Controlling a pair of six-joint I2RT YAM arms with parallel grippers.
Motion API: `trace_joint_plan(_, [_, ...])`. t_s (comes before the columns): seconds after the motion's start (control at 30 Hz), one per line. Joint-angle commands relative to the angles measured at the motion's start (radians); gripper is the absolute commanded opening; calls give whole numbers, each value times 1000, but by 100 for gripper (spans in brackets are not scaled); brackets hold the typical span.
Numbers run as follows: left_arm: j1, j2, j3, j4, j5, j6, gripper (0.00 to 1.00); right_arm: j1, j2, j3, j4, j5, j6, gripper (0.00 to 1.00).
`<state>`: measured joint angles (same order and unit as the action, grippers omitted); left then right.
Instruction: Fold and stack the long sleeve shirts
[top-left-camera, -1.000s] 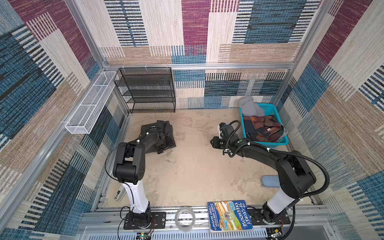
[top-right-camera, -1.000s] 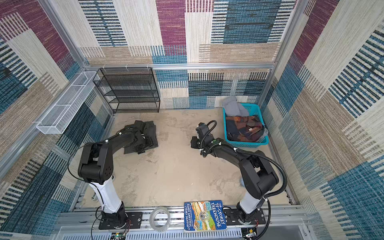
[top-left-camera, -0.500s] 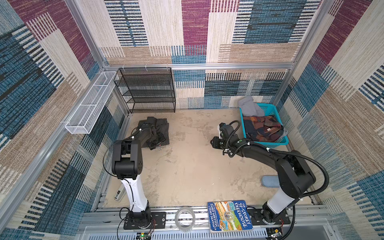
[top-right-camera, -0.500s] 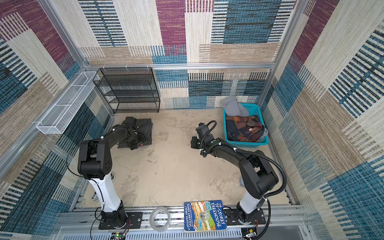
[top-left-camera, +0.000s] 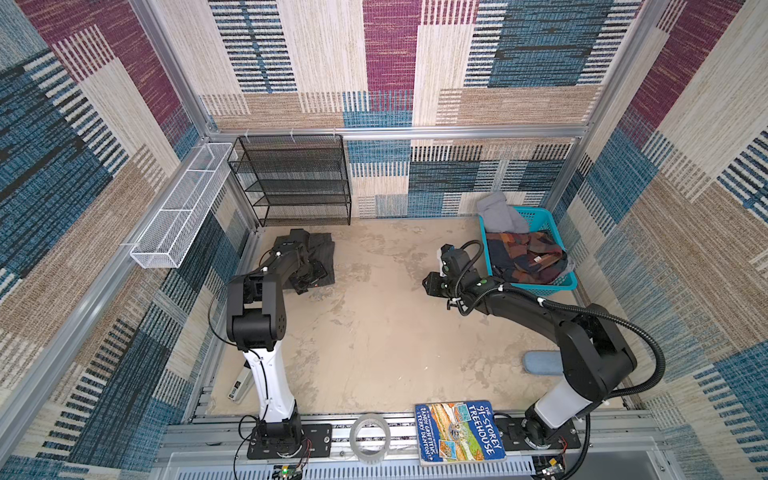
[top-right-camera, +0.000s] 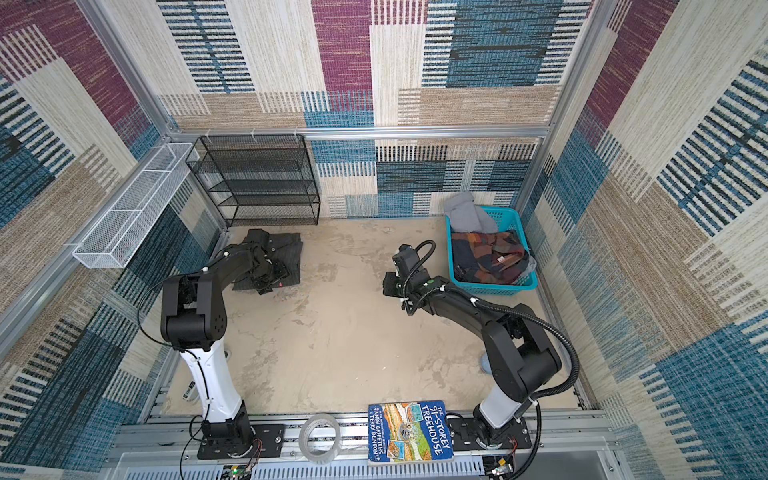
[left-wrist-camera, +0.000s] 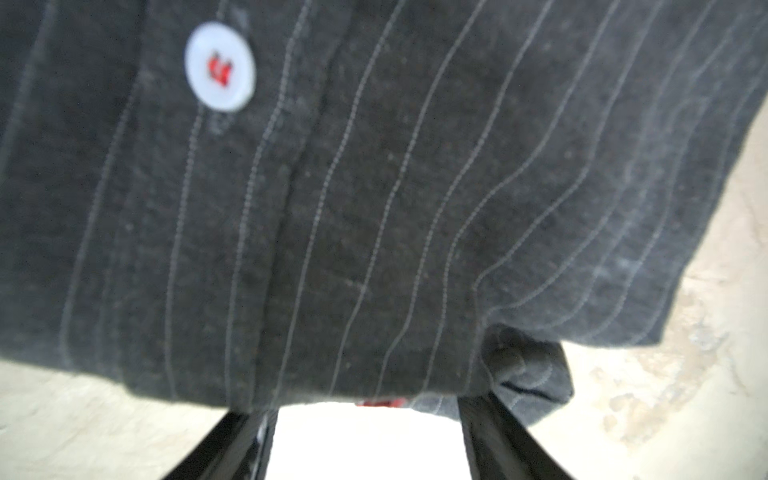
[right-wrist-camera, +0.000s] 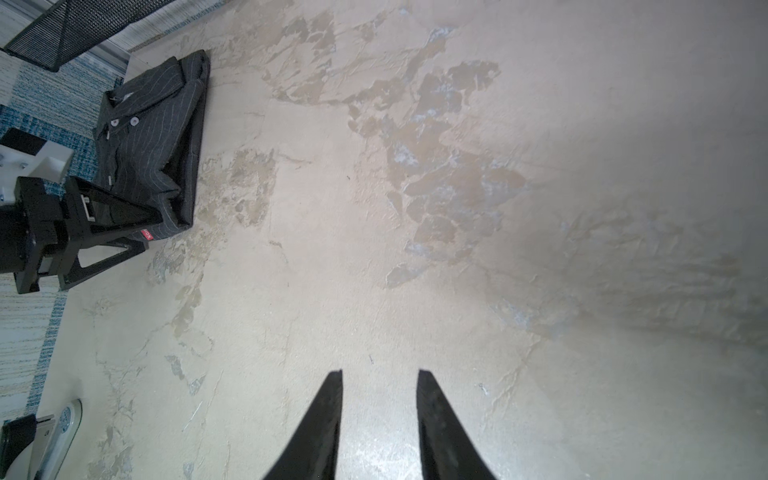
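Okay:

1. The table (top-left-camera: 374, 332) is mostly bare. A rack (top-left-camera: 291, 183) stands at the back left and a basket (top-left-camera: 540, 286) at the back right.
2. The shirt (top-left-camera: 326, 249) lies folded on the table just in front of the rack, at the far left; both top views show it (top-right-camera: 293, 249).
3. Its long axis runs front to back, with the collar end toward the rack and the hem end toward the robot.
4. The clothes (top-left-camera: 523, 253) in the basket are a loose heap and look unfolded.
5. The left gripper (left-wrist-camera: 365, 409) is at the hem end, and the shirt lies straight ahead of it, toward the rack.
6. Its jaws are spread. The hem edge sits at the tips and bright table shows in the gap, so nothing looks pinched.
7. One left finger (left-wrist-camera: 494, 419) touches a bunched corner of cloth.
8. The right gripper (right-wrist-camera: 380, 374) hovers over bare table with its jaws a little apart and empty. It is well apart from the shirt and just beside the basket.
9. The left arm is clearly nearer the shirt. The right arm is nearer the clothes and is likely the one to fetch next.
10. A red tag (right-wrist-camera: 147, 235) peeks out at the hem, between the left fingers.
11. A white button (left-wrist-camera: 219, 66) marks the front placket, which runs along the long axis.
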<state>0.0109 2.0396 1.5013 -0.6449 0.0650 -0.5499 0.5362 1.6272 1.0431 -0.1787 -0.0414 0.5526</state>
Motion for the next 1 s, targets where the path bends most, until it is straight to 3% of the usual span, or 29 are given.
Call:
trace_joint_plan(0.0, [1,-58,-18,-10,27,18,73,-2,-24,-12,5,25,17,34])
trace_joint_plan(0.1, [1,-150,-64,-10,38,23,77,-5,-53,-33,11,41,18,34])
trace_joint_plan(0.23, [1,-296,-141,-12,50,40,90,-17,-120,-76,36,61,7,35])
trace_joint_plan(0.33, [1,-421,-214,-10,41,55,95,-34,-193,-123,55,97,-12,39])
trace_joint_plan(0.47, [1,-606,-341,41,20,70,99,-69,-314,-205,84,185,-56,64])
trace_joint_plan(0.5, [1,-652,-370,59,12,72,99,-79,-346,-226,91,210,-69,77])
trace_joint_plan(0.53, [1,-702,-397,76,1,74,99,-89,-372,-246,98,232,-81,98])
trace_joint_plan(0.57, [1,-753,-428,99,-19,78,99,-100,-402,-269,107,254,-93,100])
trace_joint_plan(0.77, [1,-967,-569,166,-177,139,99,-136,-539,-408,209,361,-212,100])
trace_joint_plan(0.97, [1,-1152,-786,342,-282,216,99,-141,-686,-566,340,500,-334,100])
